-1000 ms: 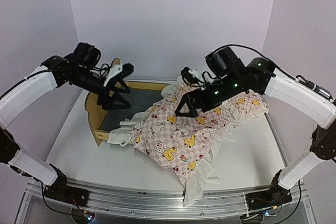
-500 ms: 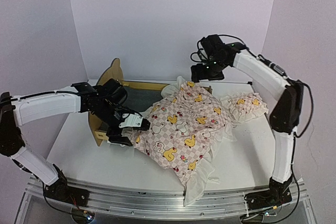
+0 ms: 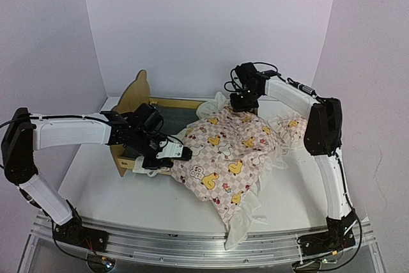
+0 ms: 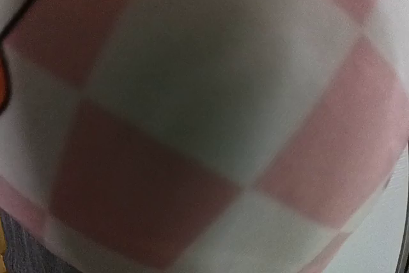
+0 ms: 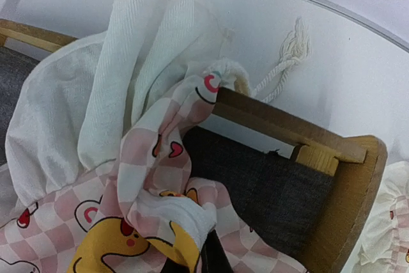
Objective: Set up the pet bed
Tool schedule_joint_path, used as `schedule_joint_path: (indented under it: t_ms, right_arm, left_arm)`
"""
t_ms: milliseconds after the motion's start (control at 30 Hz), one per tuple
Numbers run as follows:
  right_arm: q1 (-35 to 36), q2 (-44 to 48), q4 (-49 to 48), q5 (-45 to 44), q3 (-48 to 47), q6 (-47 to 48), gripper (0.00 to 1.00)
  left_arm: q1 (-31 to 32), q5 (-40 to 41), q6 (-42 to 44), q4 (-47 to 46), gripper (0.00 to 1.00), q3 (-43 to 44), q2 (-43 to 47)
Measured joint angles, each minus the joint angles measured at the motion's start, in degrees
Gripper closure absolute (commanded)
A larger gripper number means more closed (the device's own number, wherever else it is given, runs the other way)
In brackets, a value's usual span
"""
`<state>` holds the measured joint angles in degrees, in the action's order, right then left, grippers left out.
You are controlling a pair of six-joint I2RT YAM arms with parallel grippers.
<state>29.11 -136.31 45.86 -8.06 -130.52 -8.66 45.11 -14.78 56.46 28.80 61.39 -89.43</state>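
Both unclear, pinching or not: left gripper [image 3: 174, 155] at the pet bed [image 3: 131, 98] near rail, right gripper [image 3: 245, 103] at its far corner. I'd tug the quilt [image 3: 223, 158] evenly.

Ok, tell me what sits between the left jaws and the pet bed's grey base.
The pink checked yellow-duck quilt does: it drapes over most of the light-wood pet bed, hiding much of the dark grey fabric base. The left gripper sits at the quilt's edge, wrist view filled with checked cloth.
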Motion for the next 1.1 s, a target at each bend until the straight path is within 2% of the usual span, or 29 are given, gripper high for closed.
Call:
schedule_joint_path:
  t_ms: [100,267,500,800,933,1100]
  right_arm:
    - [0.0,2.1,-0.9,0.6,3.6,-0.4,1.00]
    - [0.0,9.7,-0.7,0.5,9.2,-0.4,1.00]
    - [0.0,28.9,-1.2,-0.2,16.3,-1.6,1.00]
    - [0.4,50.7,-4.2,0.0,23.1,-9.2,1.00]
    - [2.8,55.4,-6.0,1.9,25.7,-13.0,1.00]
    - [6.6,56.6,-7.3,4.2,26.0,-17.2,1.00]
  left_arm:
    - [0.3,-0.2,-1.3,0.1,0.96,0.6,-0.1]
    - [0.1,0.1,-2.8,0.4,0.97,3.6,1.4]
    - [-0.9,3.1,-1.4,0.8,0.97,12.7,7.0]
    - [-14.6,6.2,6.0,-9.0,0.97,23.4,6.8]
    - [-15.1,6.5,8.3,-10.4,0.98,27.5,5.9]
    - [-15.8,6.4,10.0,-10.4,0.98,32.3,5.0]
